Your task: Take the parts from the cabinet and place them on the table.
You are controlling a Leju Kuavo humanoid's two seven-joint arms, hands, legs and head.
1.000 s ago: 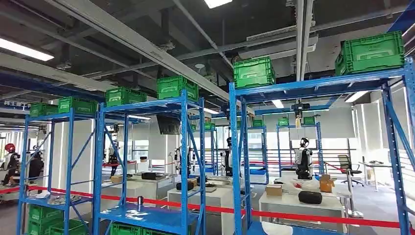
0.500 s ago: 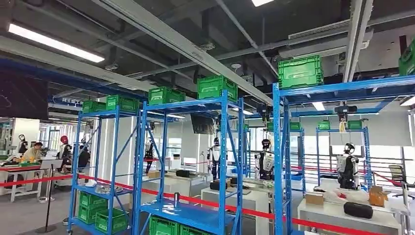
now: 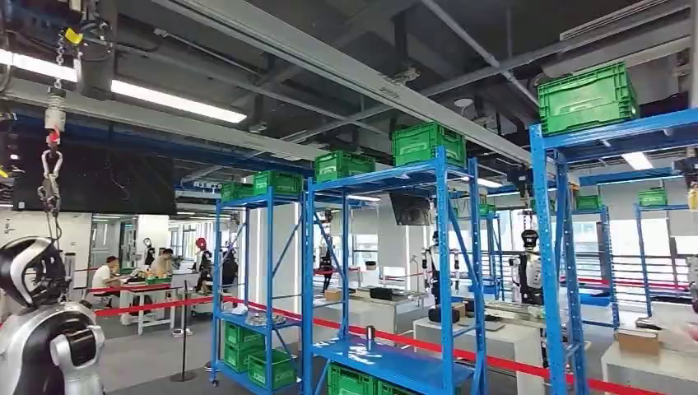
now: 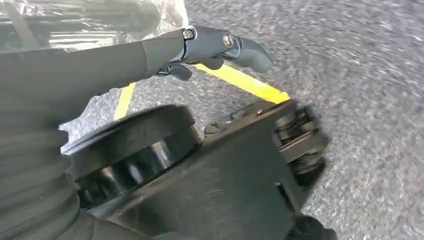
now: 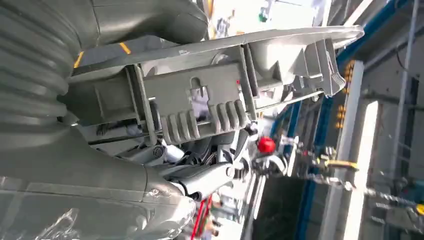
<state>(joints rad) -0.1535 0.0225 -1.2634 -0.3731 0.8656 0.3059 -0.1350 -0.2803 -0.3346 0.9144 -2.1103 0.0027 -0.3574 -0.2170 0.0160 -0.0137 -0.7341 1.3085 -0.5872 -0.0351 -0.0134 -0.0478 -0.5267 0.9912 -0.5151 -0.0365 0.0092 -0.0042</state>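
The right hand (image 5: 150, 150) grips a grey plastic part (image 5: 220, 95) — a flat moulded piece with ribs and clips on its underside — thumb over one face, the other fingers under it, and the part runs out beyond the hand towards a blue upright. The left hand (image 4: 165, 55) hangs above a speckled grey floor (image 4: 370, 100) crossed by two yellow lines (image 4: 240, 80); its thumb lies stretched out with darker fingers tucked beneath, and a crinkled clear wrap sits against it, though I cannot tell whether it holds anything.

In the head view, three blue racks (image 3: 449, 271) stand in the foreground from 7 o'clock to 3 o'clock. Four green crates (image 3: 428, 141) ride on the tops of the two nearer the middle, one more on the rack at 2 o'clock, and others sit low at 6 o'clock. A red barrier tape (image 3: 370, 332) runs across behind them. At 8 o'clock a silver robot (image 3: 45, 329) hangs from a chain; two or three more — the distance blurs them — stand beyond the racks near white tables (image 3: 494, 337).
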